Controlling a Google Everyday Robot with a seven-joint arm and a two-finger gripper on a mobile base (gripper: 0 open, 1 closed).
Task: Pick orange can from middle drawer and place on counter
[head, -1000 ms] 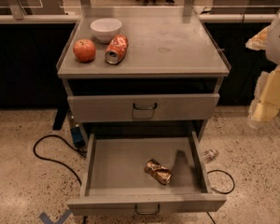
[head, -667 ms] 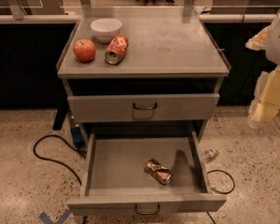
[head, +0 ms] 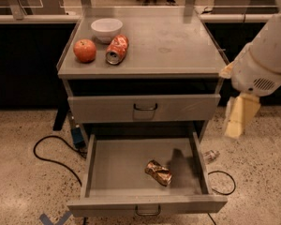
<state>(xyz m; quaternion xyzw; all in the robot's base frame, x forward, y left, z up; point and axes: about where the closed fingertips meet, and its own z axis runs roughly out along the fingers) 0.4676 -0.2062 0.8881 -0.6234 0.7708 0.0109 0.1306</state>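
Observation:
The orange can (head: pixel 158 172), gold-brown and crumpled, lies on its side on the floor of the open middle drawer (head: pixel 117 170), right of centre and towards the front. The drawer is pulled out fully. The counter (head: pixel 178 41) is the grey cabinet top above it. My gripper (head: pixel 237 118) hangs from the white arm at the right. It is beside the cabinet's right edge, above and to the right of the drawer, well apart from the can. It holds nothing that I can see.
On the counter's left part stand a white bowl (head: pixel 107 28), a red apple (head: pixel 85 50) and a red-orange can (head: pixel 117 49) lying on its side. The upper drawer (head: pixel 145 108) is shut. Black cables (head: pixel 47 156) and a small object (head: pixel 210 155) lie on the floor.
My arm and gripper have moved left and down, closer to the cabinet's right side. The can and the drawer have not moved.

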